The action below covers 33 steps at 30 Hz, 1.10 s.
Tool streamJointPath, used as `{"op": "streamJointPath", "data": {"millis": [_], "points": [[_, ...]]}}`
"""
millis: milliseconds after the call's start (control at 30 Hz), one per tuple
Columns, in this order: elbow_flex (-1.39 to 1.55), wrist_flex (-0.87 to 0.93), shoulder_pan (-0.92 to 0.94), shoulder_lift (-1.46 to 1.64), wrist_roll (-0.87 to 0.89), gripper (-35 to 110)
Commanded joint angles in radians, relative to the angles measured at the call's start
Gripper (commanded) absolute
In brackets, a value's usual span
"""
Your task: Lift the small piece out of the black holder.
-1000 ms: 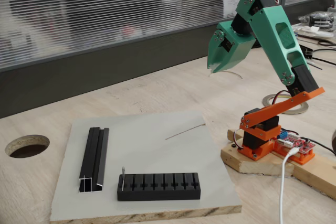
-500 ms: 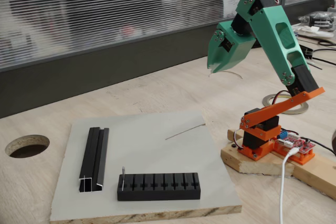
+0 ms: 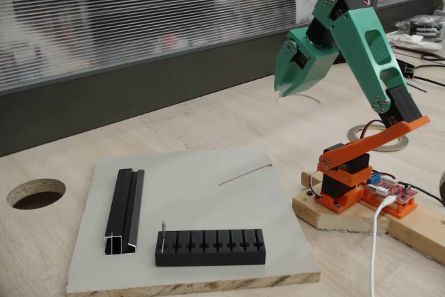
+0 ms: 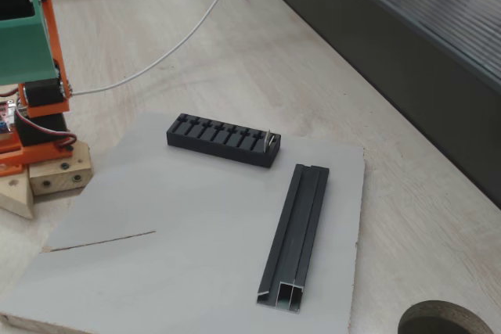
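Hovering high with my gripper nearly closed and empty, well away from the pin standing at the holder end, I risk knocking it aside if I misjudge.

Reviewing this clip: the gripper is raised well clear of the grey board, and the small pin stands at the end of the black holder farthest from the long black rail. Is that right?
Not quite. The small pin stands at the end of the black holder nearest the long black rail, as both fixed views show. The rest holds: the gripper is raised well clear of the grey board.
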Motion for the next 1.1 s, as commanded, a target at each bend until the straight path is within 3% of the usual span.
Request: {"op": "streamJointPath", "data": {"millis": [0, 633, 1067], "points": [[-0.011, 0.017, 0.012, 0.032, -0.008, 10], [-0.011, -0.003, -0.012, -0.018, -0.002, 10], [-0.023, -0.046, -0.598, -0.351, -0.002, 10]]}}
